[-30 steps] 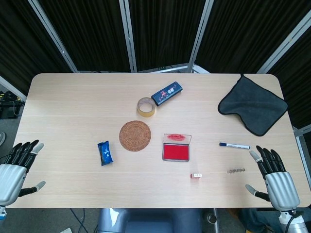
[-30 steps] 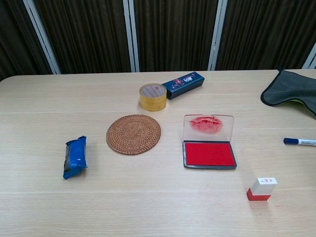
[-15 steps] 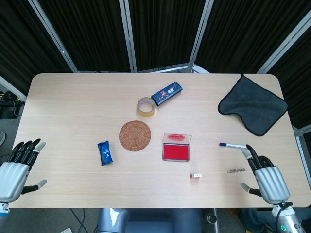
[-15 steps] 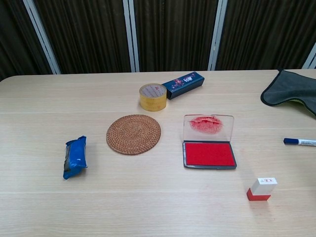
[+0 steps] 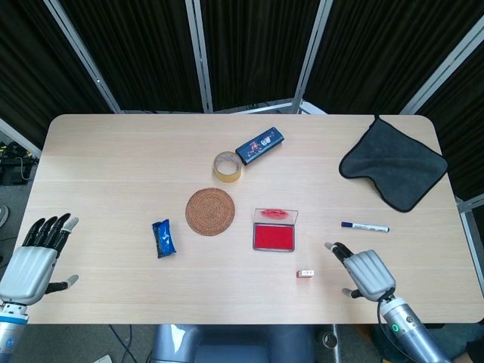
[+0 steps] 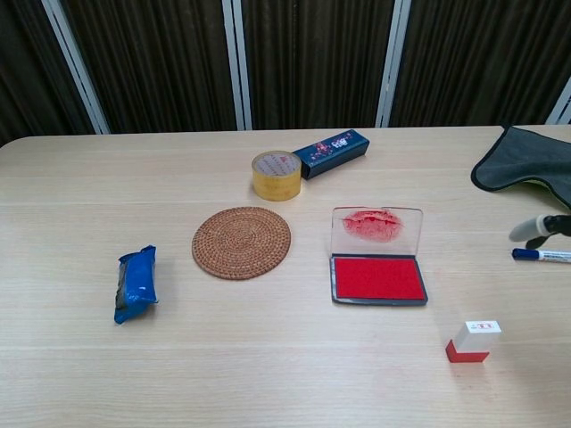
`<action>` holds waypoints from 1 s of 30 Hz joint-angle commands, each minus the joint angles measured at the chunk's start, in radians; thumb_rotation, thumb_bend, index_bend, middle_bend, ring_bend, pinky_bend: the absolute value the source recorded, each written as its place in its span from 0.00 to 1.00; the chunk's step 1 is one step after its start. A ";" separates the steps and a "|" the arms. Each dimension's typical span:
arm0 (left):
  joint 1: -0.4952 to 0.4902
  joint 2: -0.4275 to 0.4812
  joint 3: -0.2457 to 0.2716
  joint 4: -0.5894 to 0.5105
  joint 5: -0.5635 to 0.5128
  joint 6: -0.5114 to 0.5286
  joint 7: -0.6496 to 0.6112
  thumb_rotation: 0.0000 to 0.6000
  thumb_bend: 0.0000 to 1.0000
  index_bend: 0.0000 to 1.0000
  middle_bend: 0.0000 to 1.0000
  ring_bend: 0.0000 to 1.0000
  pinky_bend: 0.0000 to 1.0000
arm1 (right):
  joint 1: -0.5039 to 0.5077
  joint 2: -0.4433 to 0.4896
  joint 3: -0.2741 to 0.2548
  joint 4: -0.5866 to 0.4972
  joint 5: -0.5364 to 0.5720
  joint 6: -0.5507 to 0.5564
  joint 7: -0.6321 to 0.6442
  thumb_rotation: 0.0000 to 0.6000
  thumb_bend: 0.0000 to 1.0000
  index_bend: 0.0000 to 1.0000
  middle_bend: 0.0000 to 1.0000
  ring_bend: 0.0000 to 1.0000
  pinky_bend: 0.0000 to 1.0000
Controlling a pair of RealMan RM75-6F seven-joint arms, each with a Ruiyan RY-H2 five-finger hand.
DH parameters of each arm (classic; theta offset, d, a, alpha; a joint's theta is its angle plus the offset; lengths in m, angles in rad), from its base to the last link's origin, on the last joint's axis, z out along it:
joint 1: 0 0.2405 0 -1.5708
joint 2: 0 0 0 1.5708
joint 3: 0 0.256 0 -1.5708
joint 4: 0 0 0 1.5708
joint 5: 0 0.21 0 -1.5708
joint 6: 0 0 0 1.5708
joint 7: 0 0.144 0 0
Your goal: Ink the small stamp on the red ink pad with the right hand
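Note:
The small stamp, white with a red base, stands upright on the table near the front edge. Just behind it to the left lies the red ink pad with its clear lid raised. My right hand hovers open a short way right of the stamp, fingers pointing toward it and holding nothing; in the chest view only a fingertip shows at the right edge. At the table's front left corner my left hand is open and empty.
A blue marker lies right of the pad, a dark cloth at the back right. A woven coaster, tape roll and blue packet lie left of centre, a dark blue box just right of centre.
My right hand has swung left from the front right corner toward the stamp and entered the chest view. The left hand has shifted slightly inward.

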 commanded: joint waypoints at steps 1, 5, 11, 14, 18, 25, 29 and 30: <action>-0.007 -0.007 -0.004 -0.001 -0.017 -0.011 0.013 1.00 0.00 0.00 0.00 0.00 0.00 | 0.018 -0.044 0.003 -0.014 0.015 -0.021 0.002 1.00 0.05 0.27 0.26 1.00 1.00; -0.008 -0.011 -0.005 -0.003 -0.027 -0.009 0.025 1.00 0.00 0.00 0.00 0.00 0.00 | 0.027 -0.117 0.015 0.038 0.019 -0.002 -0.052 1.00 0.13 0.33 0.32 1.00 1.00; -0.011 -0.015 -0.003 0.000 -0.038 -0.015 0.033 1.00 0.00 0.00 0.00 0.00 0.00 | 0.037 -0.174 0.022 0.061 0.068 -0.009 -0.104 1.00 0.22 0.37 0.36 1.00 1.00; -0.012 -0.017 -0.001 0.001 -0.040 -0.016 0.036 1.00 0.00 0.00 0.00 0.00 0.00 | 0.046 -0.198 0.021 0.065 0.080 -0.016 -0.138 1.00 0.23 0.37 0.36 1.00 1.00; -0.013 -0.017 0.001 0.001 -0.040 -0.014 0.037 1.00 0.00 0.00 0.00 0.00 0.00 | 0.060 -0.231 0.022 0.074 0.113 -0.031 -0.188 1.00 0.24 0.37 0.36 1.00 1.00; -0.018 -0.017 0.002 0.005 -0.050 -0.021 0.039 1.00 0.00 0.00 0.00 0.00 0.00 | 0.068 -0.253 0.019 0.067 0.168 -0.037 -0.241 1.00 0.24 0.37 0.36 1.00 1.00; -0.019 -0.020 0.003 0.006 -0.052 -0.020 0.046 1.00 0.00 0.00 0.00 0.00 0.00 | 0.071 -0.269 0.013 0.084 0.177 -0.032 -0.257 1.00 0.25 0.37 0.37 1.00 1.00; -0.019 -0.020 0.004 0.005 -0.051 -0.020 0.047 1.00 0.00 0.00 0.00 0.00 0.00 | 0.072 -0.272 0.012 0.088 0.180 -0.032 -0.260 1.00 0.25 0.37 0.37 1.00 1.00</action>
